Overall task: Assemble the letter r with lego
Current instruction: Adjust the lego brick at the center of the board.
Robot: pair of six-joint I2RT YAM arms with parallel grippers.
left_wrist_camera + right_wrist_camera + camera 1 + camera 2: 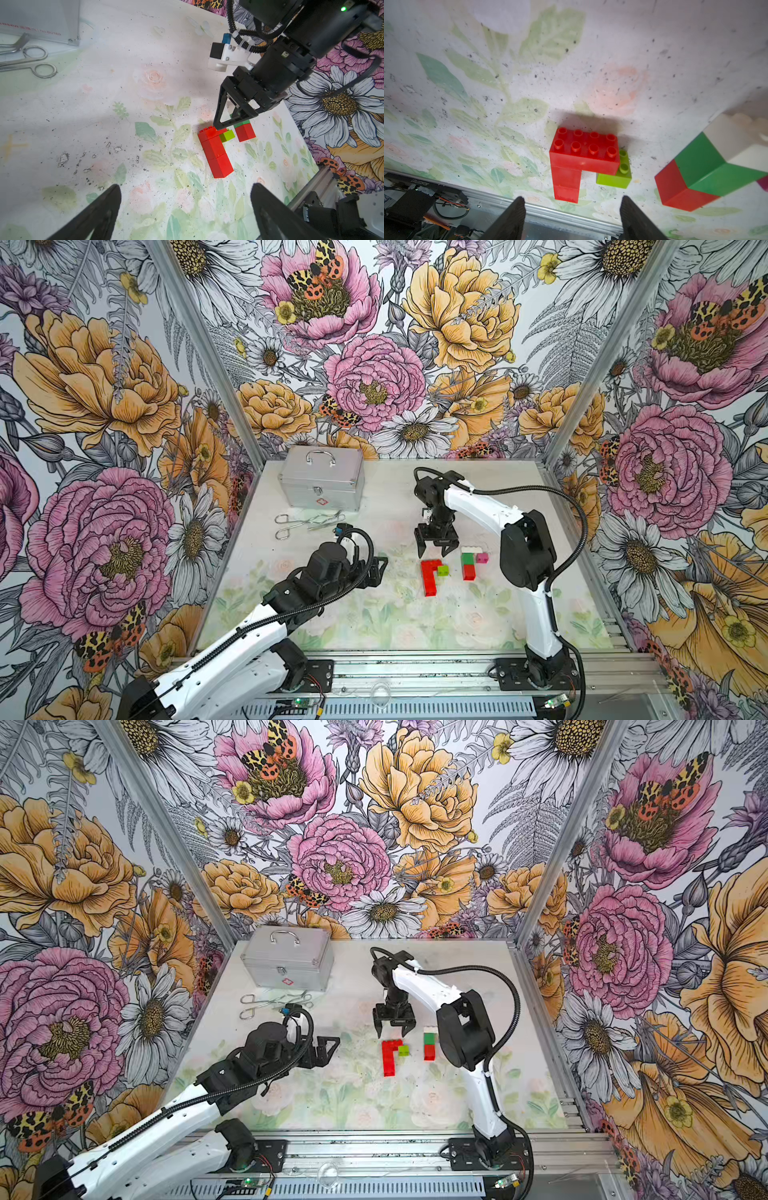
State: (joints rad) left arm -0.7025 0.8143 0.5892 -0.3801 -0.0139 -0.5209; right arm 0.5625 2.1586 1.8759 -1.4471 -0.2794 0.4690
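Right wrist view gives me the best look at the red lego (583,153), standing upright on the counter (508,83): one long eight-stud brick across the top of a narrower red stem, like an r. A lime brick (614,178) sits tucked under the overhang, touching it. Just beside lies a stack (695,172) of red, dark green and white bricks, with a pink brick (482,558) against it. In both top views all this sits right of centre. My right pincer (435,552) hangs spread over the studded end of the red lego, gripping nothing; whether a fingertip touches it I cannot tell. My left pincer (185,187) is spread wide, empty, apart from the bricks.
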